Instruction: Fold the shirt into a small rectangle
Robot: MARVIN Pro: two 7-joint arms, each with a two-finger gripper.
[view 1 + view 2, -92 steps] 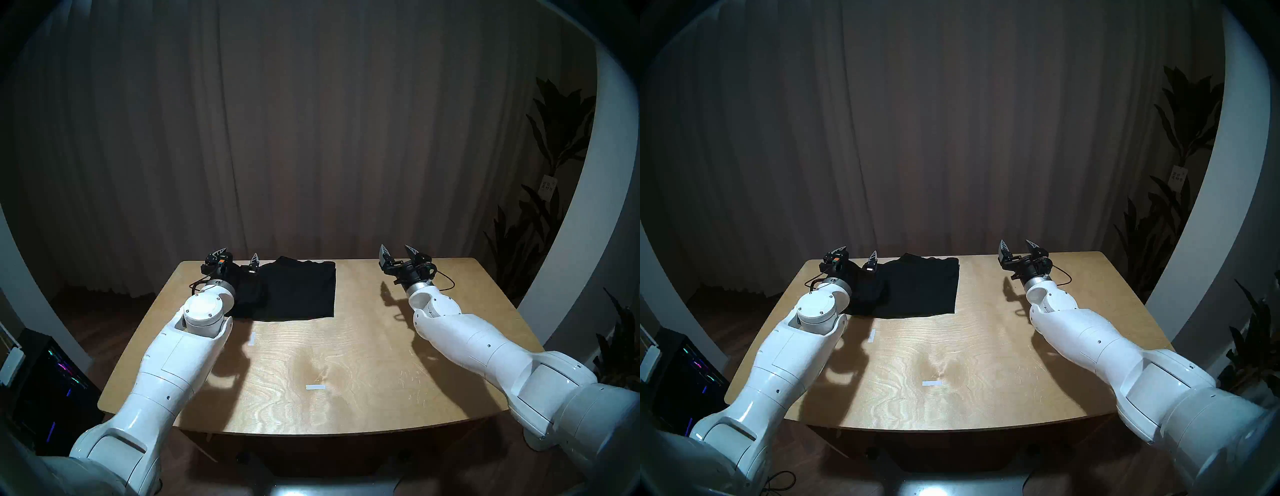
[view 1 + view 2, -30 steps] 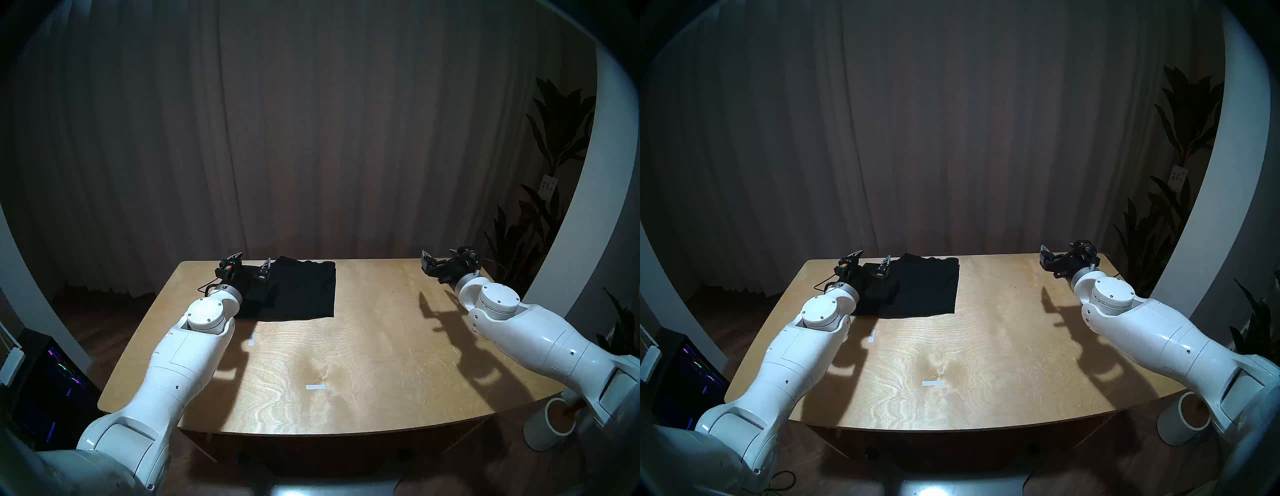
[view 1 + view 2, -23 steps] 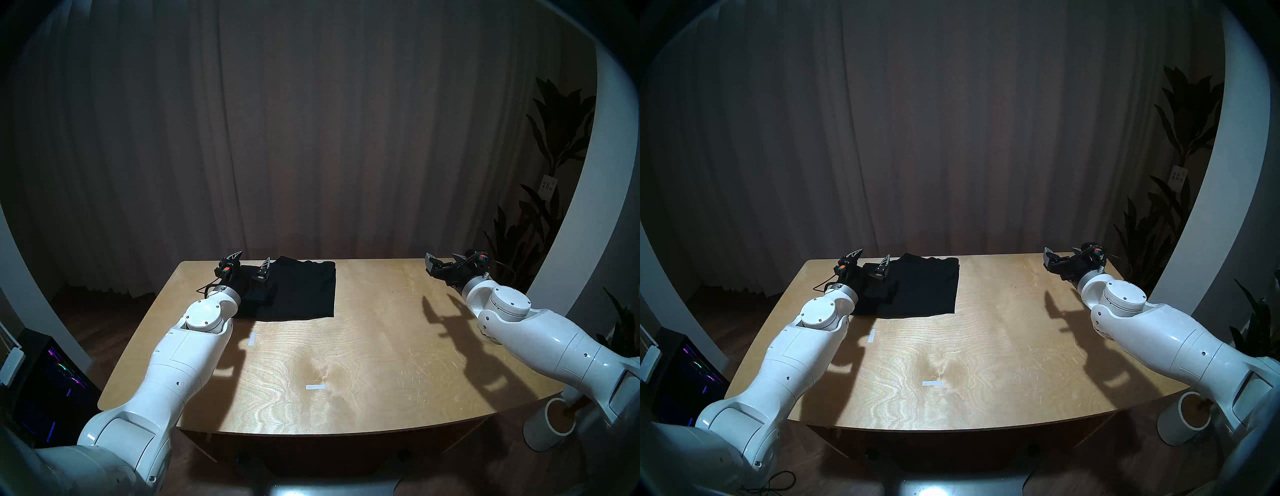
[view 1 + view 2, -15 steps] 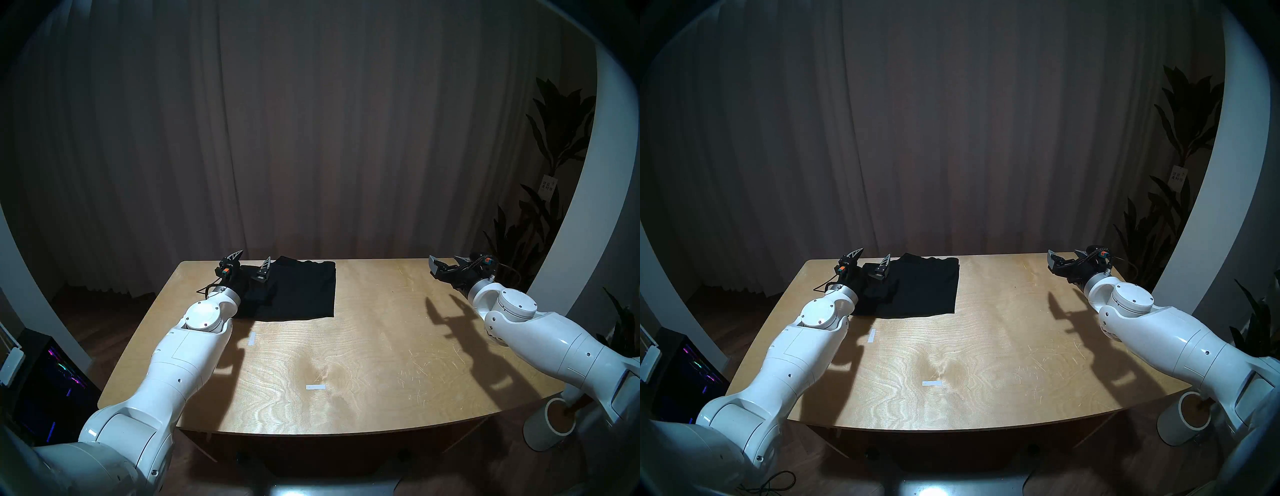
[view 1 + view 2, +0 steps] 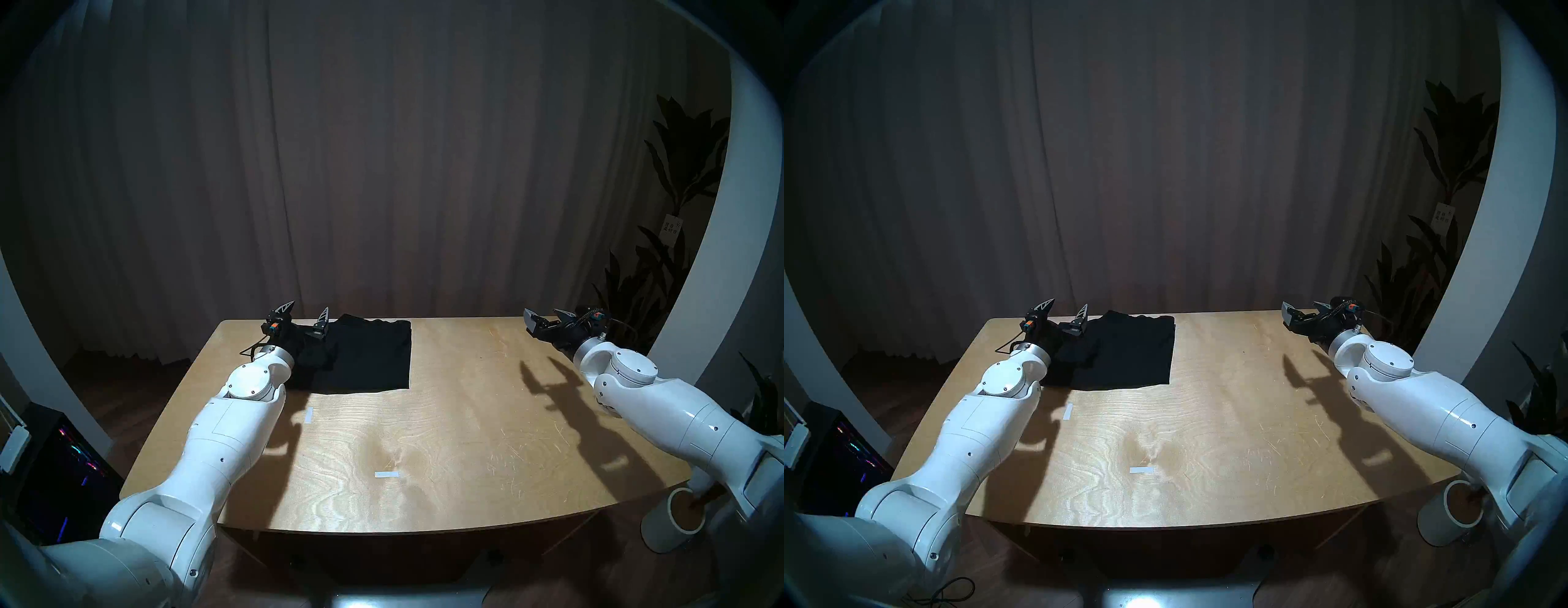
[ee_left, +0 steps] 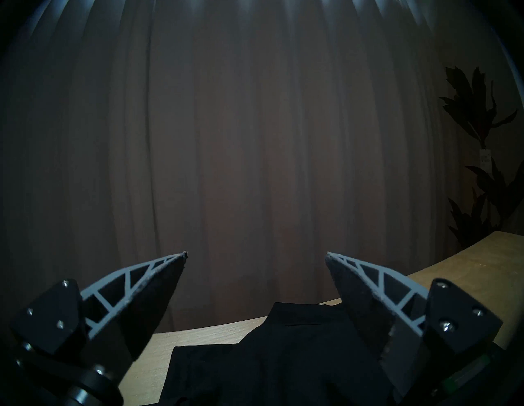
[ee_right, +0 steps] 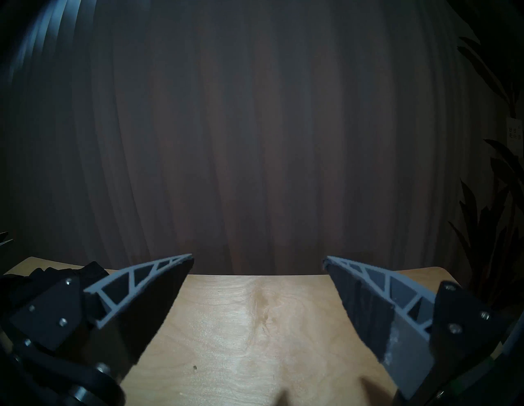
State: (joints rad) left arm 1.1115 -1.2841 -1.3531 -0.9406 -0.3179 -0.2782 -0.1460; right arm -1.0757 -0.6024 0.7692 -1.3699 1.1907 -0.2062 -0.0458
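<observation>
- Dark pleated curtains [image 5: 382, 170] hang behind one pale wooden table [image 5: 445, 424], and on it lies one black shirt [image 5: 369, 356], folded flat at the far edge, left of centre.
- Two white tape strips on the table: one [image 5: 308, 415] just in front of the shirt's near left corner, one [image 5: 387, 474] further toward the near edge.
- Two arms, two grippers. Left gripper [image 5: 304, 312] hovers over the shirt's bunched left part, fingers spread wide, gripping nothing; the wrist view shows cloth below the fingertips [image 6: 170, 272], no contact.
- Right gripper [image 5: 547, 317] sits well to the right of the shirt near the far right corner, jaws wide apart and empty above bare wood [image 7: 255, 326].
- One tall leafy plant [image 5: 679, 170] stands right of the table with a small white tag [image 5: 671, 227]; its print is too small to read.
- One white plant pot on the floor beyond the table's near right corner.
</observation>
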